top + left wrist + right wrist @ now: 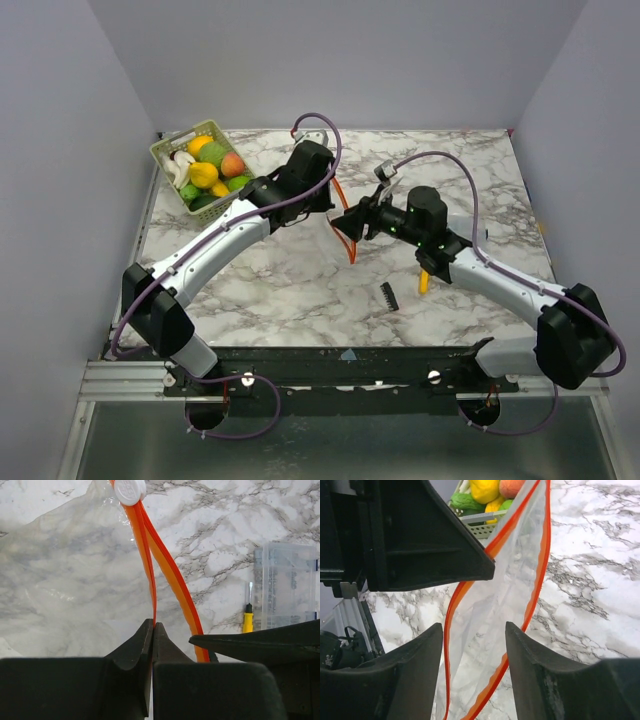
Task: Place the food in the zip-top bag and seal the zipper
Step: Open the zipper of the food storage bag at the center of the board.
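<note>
From above: food (205, 172) heaped in a green basket (180, 135) at the far left of the marble surface (300, 290), well apart from the spot mid-surface where both arms meet over an orange zipper (350, 248). Clear plastic around that zipper hardly readable in this view. Near the right arm, a yellow-handled screwdriver (424, 281) and a small black comb-like piece (389, 296).

From the left wrist: left gripper (153, 626) pinched tight on 1 of the zipper's 2 strips, the other strip running free just beside it. White slider (129, 490) at the top, where both strips join. Bag (65, 580) slack and crumpled beyond the fingers. Clear box (285, 585) just beside the screwdriver, mostly hidden under the right arm in the view from above.

From the right wrist: right gripper (472, 630) spread wide, clamping nothing, the bag's open mouth between its fingers. Basket and food in the background, partly behind the left gripper
</note>
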Available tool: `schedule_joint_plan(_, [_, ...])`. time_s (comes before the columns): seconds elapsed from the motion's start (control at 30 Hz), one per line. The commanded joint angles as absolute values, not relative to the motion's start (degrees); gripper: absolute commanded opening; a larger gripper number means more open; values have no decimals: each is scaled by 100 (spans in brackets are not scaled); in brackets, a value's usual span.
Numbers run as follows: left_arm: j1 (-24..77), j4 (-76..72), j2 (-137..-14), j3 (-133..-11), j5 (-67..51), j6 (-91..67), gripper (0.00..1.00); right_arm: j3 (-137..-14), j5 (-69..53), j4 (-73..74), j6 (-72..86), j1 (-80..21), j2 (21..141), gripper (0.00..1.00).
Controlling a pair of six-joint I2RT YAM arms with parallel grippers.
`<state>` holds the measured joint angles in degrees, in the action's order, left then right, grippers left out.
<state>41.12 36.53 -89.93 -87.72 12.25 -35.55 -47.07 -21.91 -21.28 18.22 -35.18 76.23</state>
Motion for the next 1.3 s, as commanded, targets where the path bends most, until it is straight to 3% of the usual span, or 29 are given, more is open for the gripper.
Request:
schedule_joint_plan(0.0, [4132,3765,-8774,-8794,1443,-3331,0,-4885,-1634,-1762,1864,-3548,7305,58])
schedule_joint_plan(0.23, [4132,3810,-8823,-8876,1260,-3293,0,-4925,153,-1347,2108,-3541,7233,60])
schedule_joint_plan(0.5, [4134,3797,-8904,-8949,1030,-3360,0,-5175,-632,-1250,2256,-3546,7540,57])
schedule_joint_plan(1.0, [4133,3422,-8984,-8768,677,-3525,0,-5181,-624,-1423,2832,-3544,7875,51])
schedule_joint_plan(1.27, [4131,3422,-9079,-8696,674,-3533,0,-4844,-369,-1739,2728,-3547,7497,53])
